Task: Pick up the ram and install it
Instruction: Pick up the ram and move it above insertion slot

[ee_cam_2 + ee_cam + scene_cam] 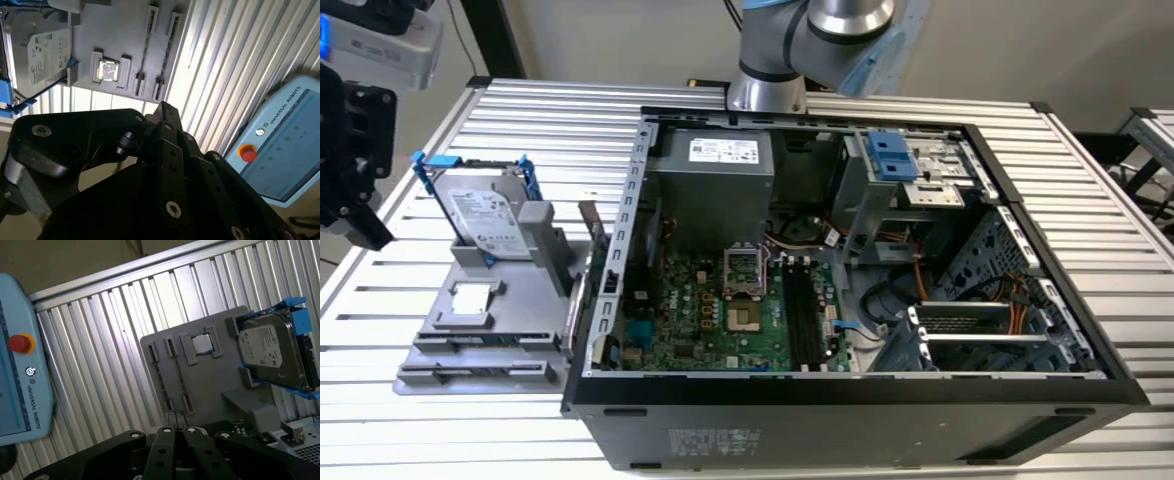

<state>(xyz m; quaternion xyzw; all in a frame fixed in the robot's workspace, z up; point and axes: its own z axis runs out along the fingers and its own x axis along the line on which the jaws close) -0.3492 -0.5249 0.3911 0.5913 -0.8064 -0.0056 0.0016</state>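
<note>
Claw (176,429) hung pinched narrow and empty over the tabletop (100,355).
In the exterior view, the tray (520,318) holding a hard drive (487,215) sat at the computer case's (854,392) nine o'clock.

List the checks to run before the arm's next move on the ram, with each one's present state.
1. Black gripper pointed at the grey holder tray: ok.
2. Jaws open for a pick: not ok; they look shut, with nothing seen between them.
3. Blue ram stick located in the tray's narrow slots: cannot tell.
4. Blue-framed silver hard drive apart from those slots: ok.
5. Long black slots on the green motherboard free: cannot tell.
</note>
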